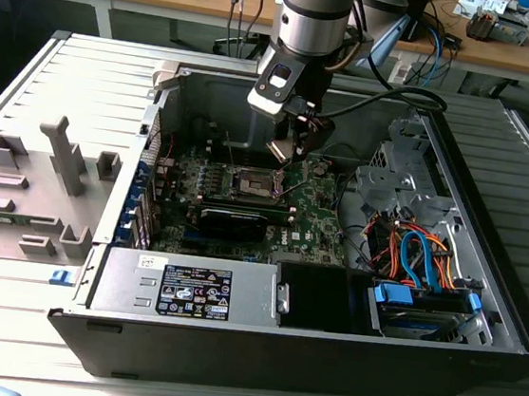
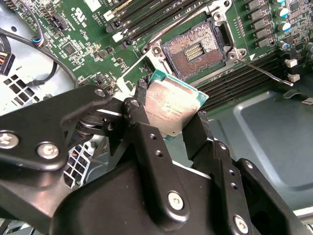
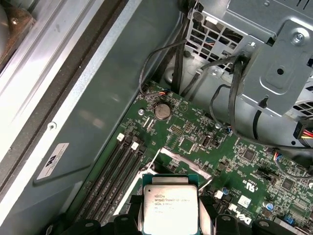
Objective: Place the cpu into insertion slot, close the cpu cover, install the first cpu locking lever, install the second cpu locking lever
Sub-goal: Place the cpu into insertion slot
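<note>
My gripper [image 1: 287, 153] hangs inside the open computer case, shut on the cpu [image 2: 168, 110], a flat square chip with a silver-grey top. In the second wrist view the black fingers [image 2: 195, 132] clamp two opposite edges of the chip. In the first wrist view the cpu [image 3: 170, 208] faces the camera, held above the green board. The insertion slot [image 2: 195, 49] lies open with its dark pin field bare, and the chip hovers apart from it, off to one side. From the exterior view, the insertion slot [image 1: 254, 185] sits just below and to the left of the gripper. A thin metal lever [image 2: 264, 68] sticks out from the socket.
Memory slots [image 2: 234, 81] run beside the socket. A black card [image 1: 233, 221] lies in front of the socket. A drive cage [image 3: 274, 54] with cables, a power supply [image 1: 187, 288] and blue-orange wiring [image 1: 420, 259] crowd the case. Grey plastic fixtures [image 1: 64, 156] stand outside at the exterior view's left.
</note>
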You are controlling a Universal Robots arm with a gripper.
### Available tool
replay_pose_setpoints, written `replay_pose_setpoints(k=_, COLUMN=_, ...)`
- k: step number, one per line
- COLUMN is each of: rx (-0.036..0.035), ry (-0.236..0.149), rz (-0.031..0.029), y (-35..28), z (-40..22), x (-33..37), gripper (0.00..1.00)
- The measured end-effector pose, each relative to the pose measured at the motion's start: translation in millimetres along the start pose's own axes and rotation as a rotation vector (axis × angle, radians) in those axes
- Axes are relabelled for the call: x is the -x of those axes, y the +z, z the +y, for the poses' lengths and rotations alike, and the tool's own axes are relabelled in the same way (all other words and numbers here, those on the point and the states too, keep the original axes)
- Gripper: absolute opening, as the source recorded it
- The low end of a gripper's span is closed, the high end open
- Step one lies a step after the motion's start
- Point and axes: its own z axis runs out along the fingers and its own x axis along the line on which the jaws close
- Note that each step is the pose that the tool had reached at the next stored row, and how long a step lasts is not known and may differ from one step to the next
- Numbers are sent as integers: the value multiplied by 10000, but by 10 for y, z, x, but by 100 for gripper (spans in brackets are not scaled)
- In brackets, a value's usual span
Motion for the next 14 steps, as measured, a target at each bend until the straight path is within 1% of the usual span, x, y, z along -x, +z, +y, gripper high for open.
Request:
replay_pose_setpoints(k=7, rx=0, ry=264, rz=-24, y=5, z=0, x=0, gripper=54)
replay_pose_setpoints(k=14, rx=2, ry=445, rz=-40, y=9, z=-1, x=0, gripper=54)
